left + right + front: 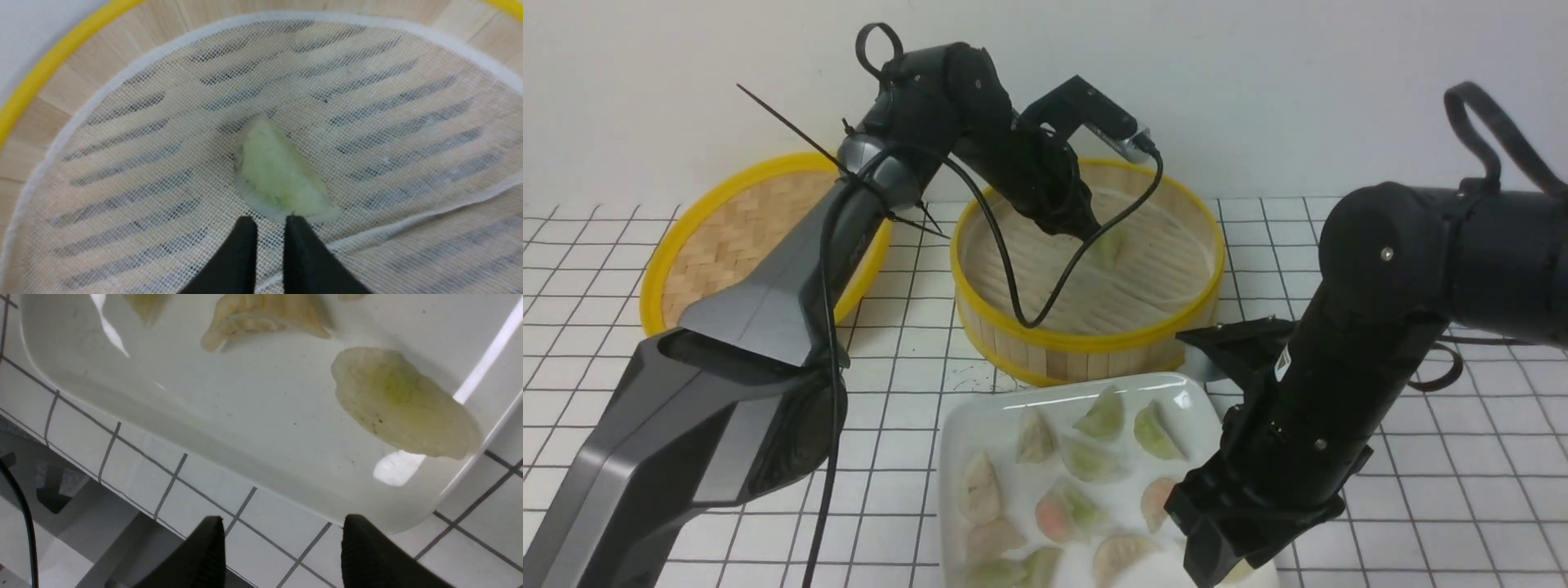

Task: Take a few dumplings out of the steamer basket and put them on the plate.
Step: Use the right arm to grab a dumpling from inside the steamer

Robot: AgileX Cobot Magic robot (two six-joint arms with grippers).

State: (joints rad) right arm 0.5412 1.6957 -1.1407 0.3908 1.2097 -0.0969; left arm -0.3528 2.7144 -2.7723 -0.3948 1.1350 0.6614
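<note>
One pale green dumpling [1109,245] [278,171] lies on the white mesh liner in the steamer basket [1094,343] [41,77]. My left gripper [1090,233] [269,220] reaches down into the basket with its tips just short of the dumpling's near edge. A narrow gap shows mesh between the jaws, and nothing is held. The white plate [980,425] [245,416] in front of the basket holds several dumplings, green [1104,416], pink and beige [400,404]. My right gripper [1213,559] [282,522] hangs open over the plate's near right edge, empty.
The woven yellow-rimmed lid [760,220] lies tilted, its back edge raised, to the left of the basket. The left arm's black cable [1029,318] loops down into the basket. White gridded tabletop [1462,490] surrounds everything; a pale wall stands behind.
</note>
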